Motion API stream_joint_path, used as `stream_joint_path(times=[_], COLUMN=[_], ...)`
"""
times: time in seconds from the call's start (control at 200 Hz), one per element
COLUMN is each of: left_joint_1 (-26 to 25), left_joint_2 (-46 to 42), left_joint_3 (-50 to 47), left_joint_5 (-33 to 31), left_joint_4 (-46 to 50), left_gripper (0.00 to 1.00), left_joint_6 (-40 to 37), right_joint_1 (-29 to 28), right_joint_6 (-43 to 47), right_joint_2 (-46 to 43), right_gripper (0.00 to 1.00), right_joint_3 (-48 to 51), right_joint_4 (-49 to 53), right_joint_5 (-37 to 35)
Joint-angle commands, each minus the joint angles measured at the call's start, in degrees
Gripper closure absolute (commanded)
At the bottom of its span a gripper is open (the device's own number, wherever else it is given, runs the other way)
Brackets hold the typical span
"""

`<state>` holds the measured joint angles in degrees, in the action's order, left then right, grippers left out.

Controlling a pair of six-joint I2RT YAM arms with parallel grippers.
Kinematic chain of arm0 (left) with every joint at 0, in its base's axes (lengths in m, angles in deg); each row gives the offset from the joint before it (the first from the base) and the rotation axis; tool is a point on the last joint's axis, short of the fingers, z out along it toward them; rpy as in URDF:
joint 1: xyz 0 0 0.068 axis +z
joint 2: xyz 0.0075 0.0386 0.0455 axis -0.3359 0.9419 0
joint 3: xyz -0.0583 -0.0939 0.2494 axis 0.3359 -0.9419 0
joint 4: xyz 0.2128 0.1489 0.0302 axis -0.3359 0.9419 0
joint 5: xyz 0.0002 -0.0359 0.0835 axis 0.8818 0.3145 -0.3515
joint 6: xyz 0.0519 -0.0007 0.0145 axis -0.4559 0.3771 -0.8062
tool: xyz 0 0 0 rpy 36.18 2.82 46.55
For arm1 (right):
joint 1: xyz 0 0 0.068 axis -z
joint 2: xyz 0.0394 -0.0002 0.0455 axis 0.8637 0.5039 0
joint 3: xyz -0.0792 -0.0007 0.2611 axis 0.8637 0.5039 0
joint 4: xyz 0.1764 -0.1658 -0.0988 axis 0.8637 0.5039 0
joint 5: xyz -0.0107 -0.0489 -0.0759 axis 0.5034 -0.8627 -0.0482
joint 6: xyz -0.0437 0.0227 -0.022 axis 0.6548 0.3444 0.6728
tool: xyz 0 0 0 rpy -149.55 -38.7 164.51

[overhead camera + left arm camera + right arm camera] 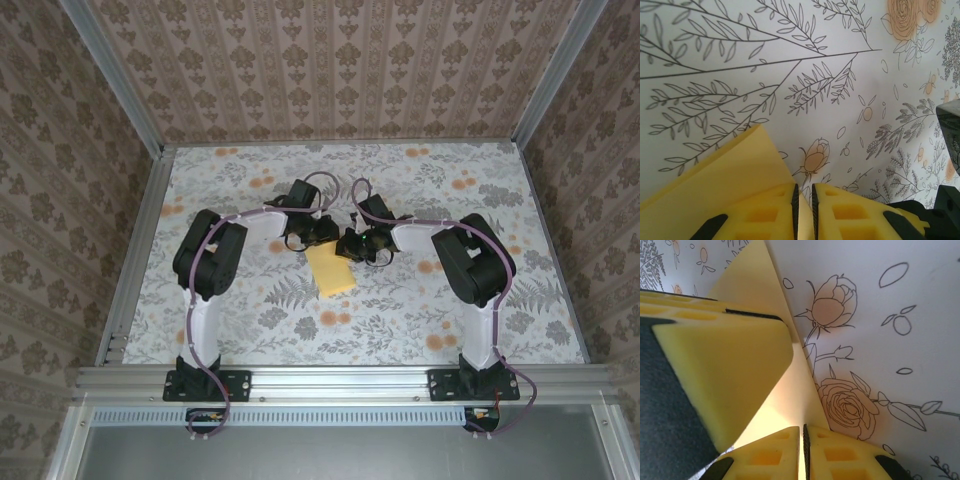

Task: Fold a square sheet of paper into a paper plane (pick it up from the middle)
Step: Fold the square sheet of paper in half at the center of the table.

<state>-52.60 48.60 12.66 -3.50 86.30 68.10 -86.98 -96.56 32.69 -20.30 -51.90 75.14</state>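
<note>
The square sheet of paper (331, 270) is yellow-orange and folded narrower. It slants down from the two grippers, which meet over the middle of the table. My left gripper (322, 233) is at its upper left corner. In the left wrist view the left gripper (803, 187) has its jaws a narrow slit apart, with the sheet (725, 170) running into that slit. My right gripper (358, 247) is at the upper right. In the right wrist view the right gripper (802, 429) has its jaws a narrow slit apart at the sheet's edge (785, 410), close beside the left gripper's yellow finger (715, 370).
The grey floral cloth (250, 320) covers the table, with metal frame rails (130, 260) along the left, right and near sides. Patterned walls stand behind and beside it. Both arms reach inward, elbows out, and the two wrists are almost touching.
</note>
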Motion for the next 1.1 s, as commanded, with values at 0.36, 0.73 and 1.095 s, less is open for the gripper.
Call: stream_joint_path(times=[0.36, 0.73, 1.095], left_joint_1=[1.0, 1.9, 1.9], left_joint_2=[3.3, 3.5, 3.3], left_joint_3=[-0.7, -2.2, -1.6], left_joint_5=[-7.1, -7.3, -6.1], left_joint_4=[5.1, 4.3, 4.1], left_gripper=[0.91, 0.91, 0.90], left_joint_6=[-1.3, -1.3, -1.7], right_joint_1=[0.2, 0.2, -0.1], right_joint_6=[2.2, 1.8, 0.2], right_joint_2=[-2.6, -7.9, -13.6], right_gripper=[0.89, 0.89, 0.89], right_joint_3=[3.8, 12.5, 20.7], right_joint_4=[2.8, 2.5, 1.3], right_joint_5=[4.4, 6.5, 6.2])
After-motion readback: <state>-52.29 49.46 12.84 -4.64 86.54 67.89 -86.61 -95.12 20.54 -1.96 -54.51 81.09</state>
